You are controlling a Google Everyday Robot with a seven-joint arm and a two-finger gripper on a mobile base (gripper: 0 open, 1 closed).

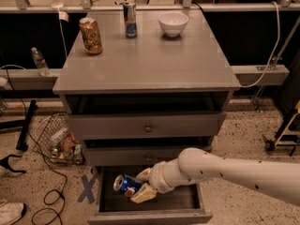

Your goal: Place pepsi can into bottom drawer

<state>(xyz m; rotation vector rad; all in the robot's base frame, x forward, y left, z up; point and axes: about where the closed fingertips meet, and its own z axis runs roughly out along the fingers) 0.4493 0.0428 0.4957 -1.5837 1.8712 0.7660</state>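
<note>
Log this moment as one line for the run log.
phase: placing | gripper: at open bottom drawer | jaws: shut on pepsi can | can: on its side | cabinet top: gold can, slim can, bowl

Dim warm light, gripper [139, 185] over shadowed drawer [150, 217]

1. On the table [187, 69], the short can [90, 35] stands rear left, the tall can [130, 19] at rear centre, and the bowl [173, 23] just right of it.
2. Under the table top, the upper drawer [187, 124] sits above the middle drawer [117, 156]. The bottom drawer [150, 217] lies beneath both, pulled forward.
3. The hand [138, 186] reaches in from the right over the bottom drawer's left half, with the pepsi can [123, 184] lying sideways between its fingers.
4. A wire basket [49, 142] rests on the floor, left of the drawers.
</note>
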